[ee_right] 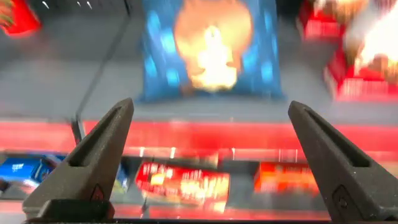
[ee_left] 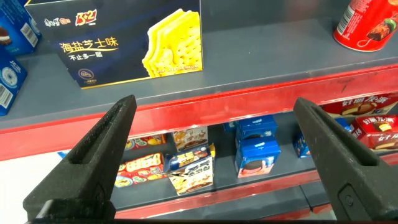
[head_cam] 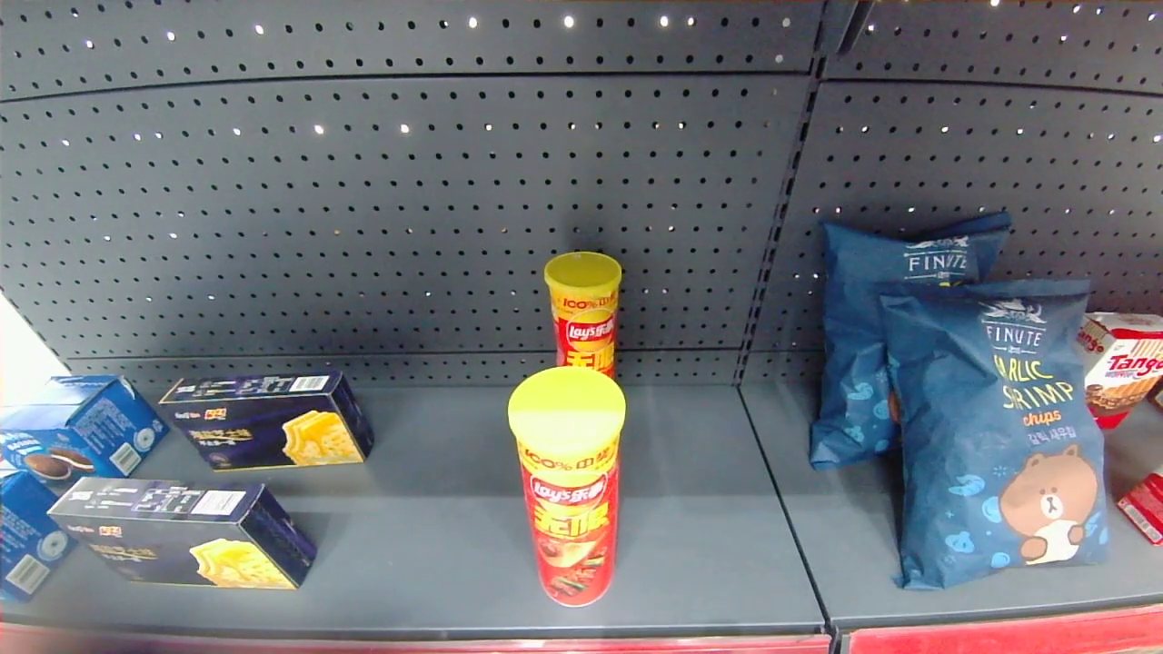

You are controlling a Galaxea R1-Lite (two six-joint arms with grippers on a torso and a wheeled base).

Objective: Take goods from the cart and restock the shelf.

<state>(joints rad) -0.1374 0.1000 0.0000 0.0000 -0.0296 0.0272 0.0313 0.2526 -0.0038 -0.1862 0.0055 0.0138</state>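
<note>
Two red chip cans with yellow lids stand upright on the grey shelf (head_cam: 436, 545): one near the front (head_cam: 567, 486), one at the back (head_cam: 582, 312). My left gripper (ee_left: 214, 162) is open and holds nothing; it hangs in front of the shelf's red front edge (ee_left: 249, 90), below the dark cracker box (ee_left: 124, 40). The front can's base (ee_left: 367, 25) shows off to one side of it. My right gripper (ee_right: 208, 158) is open and holds nothing, in front of the shelf edge below the blue chips bag (ee_right: 208, 50).
Two dark cracker boxes (head_cam: 273, 420) (head_cam: 182, 534) and blue cookie boxes (head_cam: 77, 427) lie on the shelf's left. Two blue chips bags (head_cam: 995, 436) lean on the right, with red-and-white packs (head_cam: 1122, 363) beyond. A lower shelf holds more boxes (ee_left: 255, 149). Bare shelf lies around the cans.
</note>
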